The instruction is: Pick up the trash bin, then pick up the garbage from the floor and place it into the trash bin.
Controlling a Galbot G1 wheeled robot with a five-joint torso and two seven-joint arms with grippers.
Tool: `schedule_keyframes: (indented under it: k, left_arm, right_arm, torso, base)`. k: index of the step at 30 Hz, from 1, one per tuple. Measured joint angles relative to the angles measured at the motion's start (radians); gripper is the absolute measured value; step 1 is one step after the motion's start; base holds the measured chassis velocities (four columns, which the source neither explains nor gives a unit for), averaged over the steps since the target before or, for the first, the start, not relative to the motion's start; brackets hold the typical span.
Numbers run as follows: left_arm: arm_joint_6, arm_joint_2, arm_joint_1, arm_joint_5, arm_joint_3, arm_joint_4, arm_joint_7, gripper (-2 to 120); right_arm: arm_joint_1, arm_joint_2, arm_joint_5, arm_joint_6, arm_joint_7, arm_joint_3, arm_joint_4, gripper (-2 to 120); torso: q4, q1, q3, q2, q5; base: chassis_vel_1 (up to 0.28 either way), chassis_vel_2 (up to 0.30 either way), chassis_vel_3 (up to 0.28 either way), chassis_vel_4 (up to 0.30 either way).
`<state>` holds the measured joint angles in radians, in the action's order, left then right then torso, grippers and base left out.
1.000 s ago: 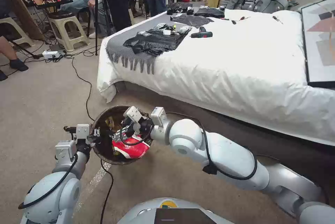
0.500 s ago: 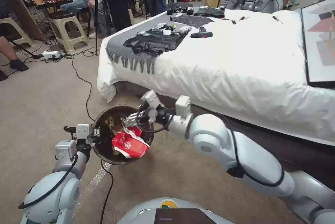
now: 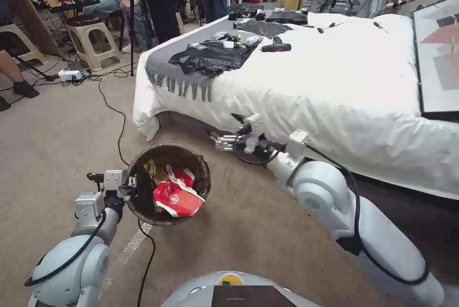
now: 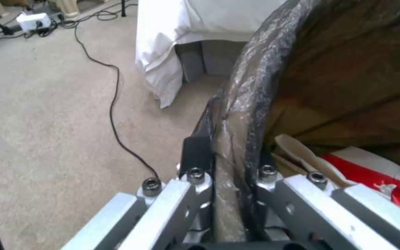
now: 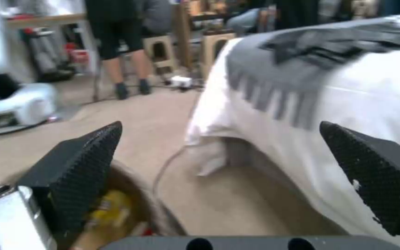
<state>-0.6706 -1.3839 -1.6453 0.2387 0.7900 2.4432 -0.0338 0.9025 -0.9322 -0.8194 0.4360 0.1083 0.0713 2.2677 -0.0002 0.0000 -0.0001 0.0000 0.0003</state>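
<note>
Evidently a drop is done: left gripper (image 3: pixel 128 186) clamps the trash bin (image 3: pixel 168 183) rim, crushed cup (image 3: pixel 178 198) inside; right gripper (image 3: pixel 221 141), jaws wide, empty, must find further floor litter.

A white-covered bed (image 3: pixel 334 82) with a grey fringed throw (image 3: pixel 177 70) stands on beige carpet (image 3: pixel 52 125); plastic stools (image 3: pixel 93 34) sit behind.
</note>
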Motion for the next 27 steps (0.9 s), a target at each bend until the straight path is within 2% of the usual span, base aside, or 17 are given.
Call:
schedule_keyframes:
  k: [4,10,13,17,20,21,25,27]
  left_arm:
    - [0.001,0.002,0.001,0.001,0.000,-0.003,0.000,3]
    - [0.001,0.004,0.002,0.003,0.001,-0.005,0.001,3]
    - [0.001,0.006,0.002,0.008,0.002,-0.005,0.001,3]
    - [0.002,0.004,0.000,0.008,0.002,-0.005,0.001,3]
    - [0.003,0.002,-0.003,0.007,0.003,-0.002,0.002,3]
    - [0.003,0.002,-0.003,0.007,0.003,-0.002,0.002,3]
    - [0.006,-0.002,-0.008,0.001,-0.001,0.000,0.003,3]
    - [0.007,-0.003,-0.011,-0.003,-0.002,0.000,0.003,3]
  right_arm:
    - [0.156,-0.009,0.093,-0.039,-0.030,0.148,0.014,100]
    - [0.283,-0.035,0.194,-0.096,-0.044,0.240,0.018,100]
    - [0.362,-0.073,0.275,-0.163,-0.043,0.306,0.004,100]
    - [0.428,-0.112,0.317,-0.218,-0.046,0.363,-0.004,100]
    - [0.552,-0.222,0.412,-0.317,-0.068,0.464,-0.019,100]
    - [0.552,-0.222,0.412,-0.317,-0.068,0.464,-0.019,100]
    - [0.680,-0.337,0.501,-0.414,-0.097,0.566,-0.028,100]
    - [0.707,-0.358,0.519,-0.440,-0.104,0.584,-0.030,100]
  torso:
    - [0.0002,0.000,0.000,0.000,-0.0001]
    - [0.0001,0.000,0.000,0.000,-0.0001]
    - [0.0006,0.000,0.000,0.000,-0.0001]
    - [0.0003,0.000,0.000,0.000,-0.0002]
    - [-0.0001,0.000,0.000,0.000,-0.0001]
    - [-0.0001,0.000,0.000,0.000,-0.0001]
    - [0.0000,0.000,0.000,0.000,-0.0003]
    - [-0.0001,0.000,0.000,0.000,-0.0003]
  base:
    - [0.000,0.000,0.000,0.000]
    - [0.000,0.000,0.000,0.000]
    - [0.000,0.000,0.000,0.000]
    - [0.000,0.000,0.000,0.000]
    - [0.000,0.000,0.000,0.000]
    - [0.000,0.000,0.000,0.000]
    - [0.000,0.000,0.000,0.000]
    - [0.000,0.000,0.000,0.000]
